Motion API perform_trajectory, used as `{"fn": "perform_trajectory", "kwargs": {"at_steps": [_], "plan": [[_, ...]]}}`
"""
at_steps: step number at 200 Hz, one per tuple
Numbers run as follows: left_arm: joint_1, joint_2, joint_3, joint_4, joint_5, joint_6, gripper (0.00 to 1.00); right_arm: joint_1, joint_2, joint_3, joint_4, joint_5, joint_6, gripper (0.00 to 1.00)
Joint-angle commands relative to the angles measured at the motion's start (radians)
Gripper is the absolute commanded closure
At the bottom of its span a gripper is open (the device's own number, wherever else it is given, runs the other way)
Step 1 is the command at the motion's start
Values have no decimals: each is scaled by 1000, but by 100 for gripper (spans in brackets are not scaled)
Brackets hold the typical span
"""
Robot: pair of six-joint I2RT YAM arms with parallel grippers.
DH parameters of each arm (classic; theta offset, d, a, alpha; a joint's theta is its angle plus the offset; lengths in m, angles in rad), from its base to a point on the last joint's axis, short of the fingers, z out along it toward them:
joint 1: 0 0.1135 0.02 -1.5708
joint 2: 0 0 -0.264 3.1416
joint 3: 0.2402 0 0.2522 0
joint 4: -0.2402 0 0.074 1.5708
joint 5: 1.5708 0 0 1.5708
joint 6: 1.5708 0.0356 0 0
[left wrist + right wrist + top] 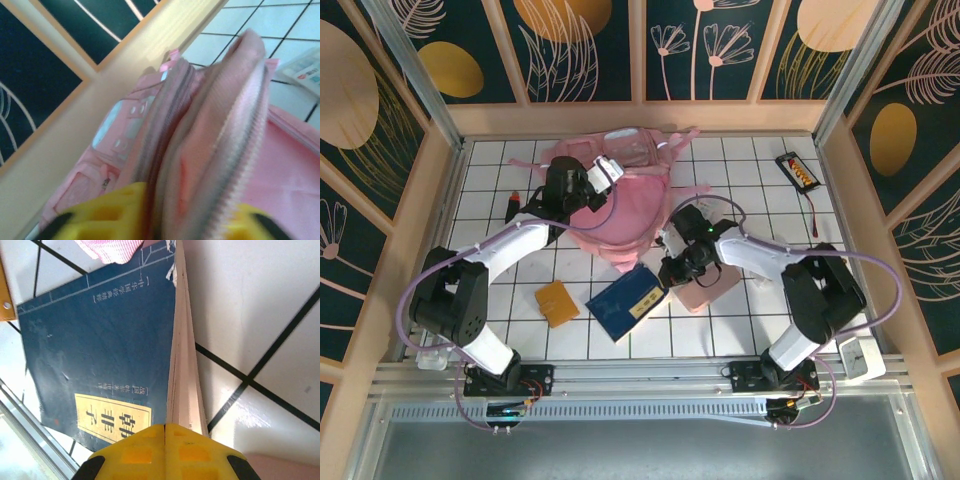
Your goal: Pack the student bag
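**Operator:** Item count?
**Technician:** One student bag (620,205), soft pink fabric, touching the far corner of one flat blue book (628,300). One flat orange square (557,302) lies left of the book, and one flat pink case (715,285) right of it.
**Operator:** Jaws?
**Technician:** Right gripper (165,432) is closed on nothing just above the book's page edge. Left gripper (177,220) apparently pinches the bag's zip rim, though the view is blurred.

Left arm (510,250) stretched toward 1 o'clock from its base, left end effector (175,217) clamped on the student bag (210,150) rim, right arm (770,260) bent at the elbow, forearm reaching toward 10 o'clock, right end effector (165,435) pointing down, yellow fingers (135,455) pressed together
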Motion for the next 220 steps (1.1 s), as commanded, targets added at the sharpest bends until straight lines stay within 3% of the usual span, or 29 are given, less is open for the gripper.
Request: {"fn": "perform_trajectory", "kwargs": {"at_steps": [1,20,31,45,82,106,122,175,195,220], "plan": [[5,-74,25,-27,148,-25,51,-39,-40,11,-26,14,10,100],[6,-140,19,-75,339,-12,31,-43,-49,59,-49,4,-61,100],[9,-177,17,-89,446,-52,25,-37,-60,70,-46,-14,-104,100],[15,-212,20,-120,558,-136,21,-21,-82,69,-38,-17,-145,100],[17,-255,-28,-333,649,-417,23,15,-205,5,-10,-17,-268,100],[17,-366,-265,-261,695,-650,22,32,-287,-29,40,2,-359,100],[17,-445,-418,-116,698,-756,12,33,-309,-34,67,16,-408,100],[17,-390,-554,56,640,-738,7,57,-355,-41,159,22,-499,100],[17,-319,-573,87,675,-710,6,56,-395,-59,189,11,-557,100],[17,-205,-569,101,656,-777,8,55,-418,-68,198,15,-599,100]]}}
